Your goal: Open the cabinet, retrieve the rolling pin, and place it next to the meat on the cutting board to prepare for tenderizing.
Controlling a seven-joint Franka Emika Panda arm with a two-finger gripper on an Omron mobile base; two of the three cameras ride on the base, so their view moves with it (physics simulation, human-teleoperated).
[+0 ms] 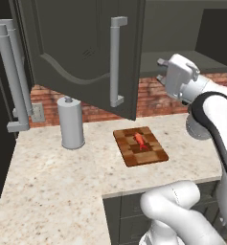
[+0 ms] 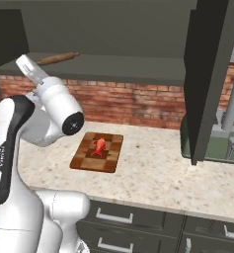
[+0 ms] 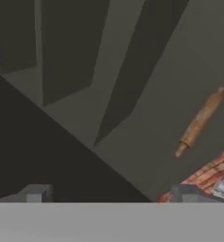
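Observation:
Both doors of the cabinet (image 1: 81, 48) stand open over the counter. The rolling pin (image 2: 58, 59) lies on the cabinet's bottom shelf (image 2: 123, 64), toward its left end. In the hand view the rolling pin (image 3: 200, 121) lies at the right, some way ahead of the fingertips. My gripper (image 1: 160, 70) hovers in front of the open cabinet, above and to the right of the cutting board, open with nothing between its fingers (image 3: 35, 194). The checkered cutting board (image 1: 151, 153) lies on the counter with the red-orange meat (image 1: 139, 139) on it. From the right I see that board (image 2: 86, 160) and the meat (image 2: 99, 145) below my arm.
A tall grey canister (image 1: 71, 123) stands left of the board, under the open left door with its bar handle (image 1: 116, 62). The open right door (image 2: 207, 74) juts out over the counter's right part. A brick wall (image 2: 138, 106) runs behind. Drawer fronts (image 2: 113, 215) sit below the counter.

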